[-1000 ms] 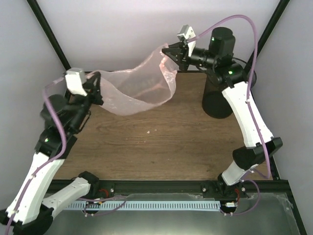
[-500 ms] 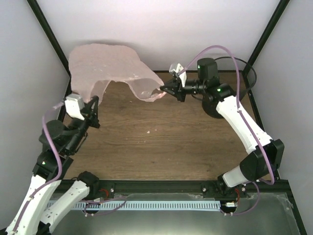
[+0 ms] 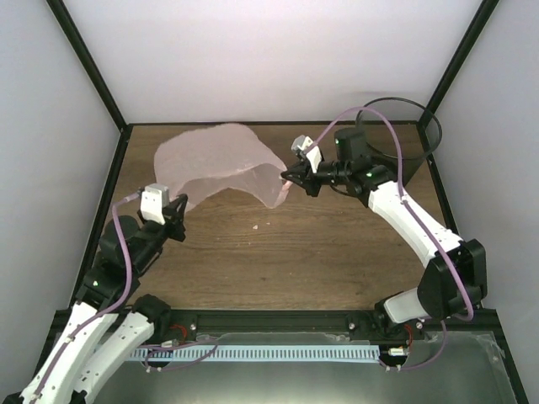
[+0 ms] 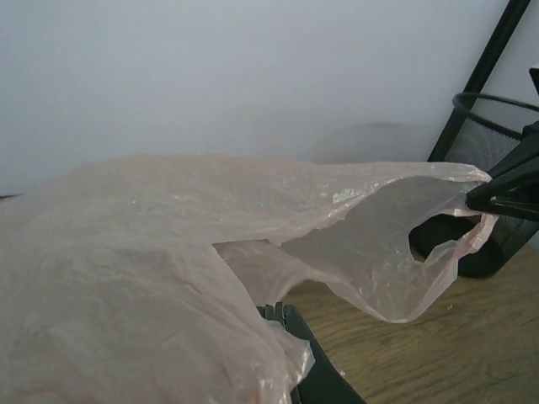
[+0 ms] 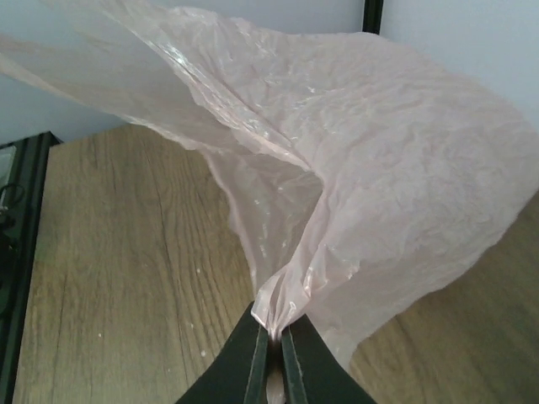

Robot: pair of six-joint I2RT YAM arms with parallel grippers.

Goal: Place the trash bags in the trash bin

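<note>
Bag: thin crinkly pale-pink plastic carrier bag (image 3: 215,160), light, limp, slippery; bunched edges hold best.
Right gripper (image 5: 271,337): pinching bag edge.
Left gripper (image 3: 178,212): closed on opposite corner.

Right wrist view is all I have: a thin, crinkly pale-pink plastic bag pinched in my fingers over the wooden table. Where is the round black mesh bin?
Observer: The round black mesh trash bin stands in the far right corner of the wooden table. It is behind the right gripper, which points left, away from it.
Operator: Is the bag's other end loose?
Observer: No. The left gripper is shut on the other end of the pale-pink plastic bag, so the bag spans between both arms.
</note>
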